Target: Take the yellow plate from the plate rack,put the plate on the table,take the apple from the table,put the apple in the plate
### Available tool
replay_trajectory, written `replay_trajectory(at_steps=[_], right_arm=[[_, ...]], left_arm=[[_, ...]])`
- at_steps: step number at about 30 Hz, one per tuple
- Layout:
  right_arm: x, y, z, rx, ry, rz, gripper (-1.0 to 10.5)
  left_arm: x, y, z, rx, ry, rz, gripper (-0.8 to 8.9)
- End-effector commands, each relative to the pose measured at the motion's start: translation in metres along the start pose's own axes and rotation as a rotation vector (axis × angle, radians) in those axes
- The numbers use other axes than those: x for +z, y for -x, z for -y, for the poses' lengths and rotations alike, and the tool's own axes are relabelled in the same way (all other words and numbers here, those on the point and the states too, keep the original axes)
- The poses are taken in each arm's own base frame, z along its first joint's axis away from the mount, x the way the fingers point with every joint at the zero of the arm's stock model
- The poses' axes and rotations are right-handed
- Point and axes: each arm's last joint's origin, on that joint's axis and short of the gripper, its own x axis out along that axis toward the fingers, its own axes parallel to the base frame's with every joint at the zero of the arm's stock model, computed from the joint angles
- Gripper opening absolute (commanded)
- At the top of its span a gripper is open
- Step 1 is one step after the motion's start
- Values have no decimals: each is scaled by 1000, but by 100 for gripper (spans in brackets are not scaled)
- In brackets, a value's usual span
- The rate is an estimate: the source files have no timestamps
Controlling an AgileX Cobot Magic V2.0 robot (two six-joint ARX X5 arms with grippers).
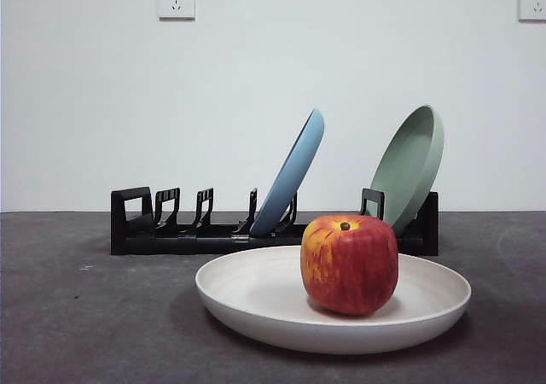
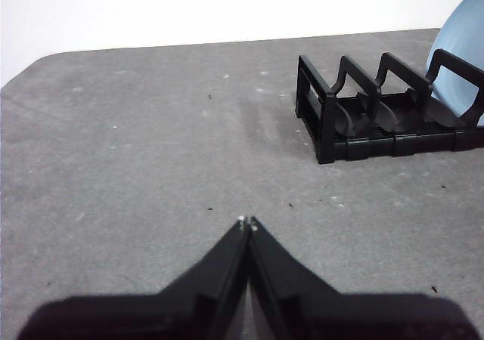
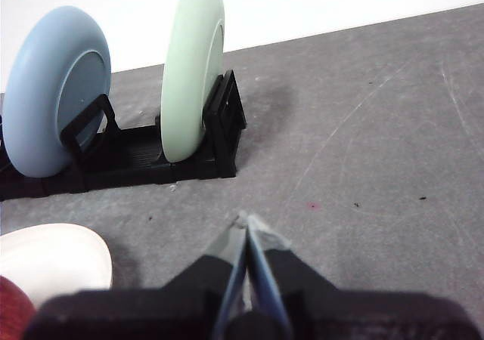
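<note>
- The yellow plate is lying flat on the table, in front of the plate rack.
- The apple is sitting upright inside the yellow plate, right of its centre, stem dimple facing up.
- The plate rack is holding a light blue plate near its middle and a pale green plate at its right end, both leaning in their slots.
- The left gripper is hovering over bare table near the rack's empty end, jaws pressed together, gripping nothing.
- The right gripper is hovering over the table beside the yellow plate's rim, jaws together, empty.
</note>
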Motion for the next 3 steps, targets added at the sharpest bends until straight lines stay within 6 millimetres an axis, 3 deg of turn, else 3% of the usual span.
replay_trajectory(at_steps=[1,3], right_arm=[[-4,-1,1,-5,-7,-16,2],[-4,-1,1,-5,-7,-16,2]], left_arm=[[-4,-1,0,4,7,-9,-3],[-4,-1,0,4,7,-9,-3]])
